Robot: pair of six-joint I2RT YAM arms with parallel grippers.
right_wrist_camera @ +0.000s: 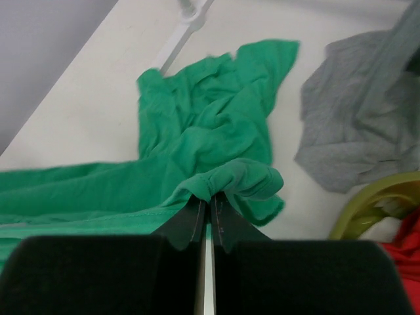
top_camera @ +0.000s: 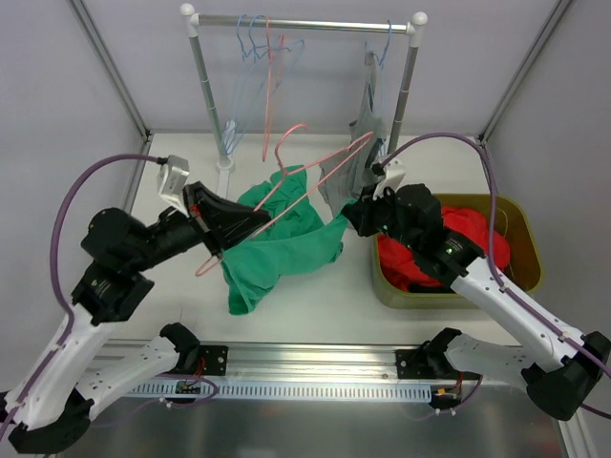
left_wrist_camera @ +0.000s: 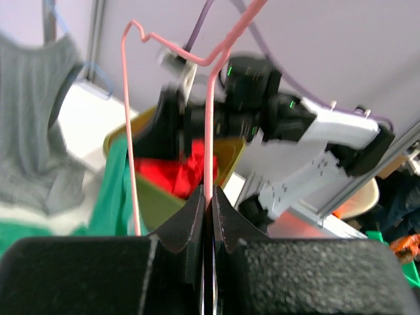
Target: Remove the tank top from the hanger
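Bare white surface [top_camera: 315,305] lies at 6 o'clock of the garment, running to the near rail. It is tighter elsewhere: the metal clothes rack [top_camera: 305,24] with a grey hanging garment [top_camera: 344,176] stands at 12 o'clock. The olive-green plastic bin [top_camera: 430,298] holding red cloth [top_camera: 468,234] sits at 3 o'clock, close to the right arm.

The left tool [top_camera: 250,222] is clenched on the thin pink wire hanger [left_wrist_camera: 209,131]. In the left wrist view we see the wire pinched between the closed fingertips [left_wrist_camera: 197,207]. The right tool [top_camera: 355,218] is also clenched, grasping a bunched fold of the green fabric tank top [top_camera: 277,253]. The right wrist view shows that fold sitting right at the closed tips.

The tank top is mid-surface between both tools, mostly crumpled on the surface, with its right edge lifted by the right tool. Its bulk runs roughly from 7 to 2 o'clock. The hanger's long axis slants from 7 to 1 o'clock above the tank top, hook toward the rack at 12. We cannot tell whether any strap is looped on the wire.
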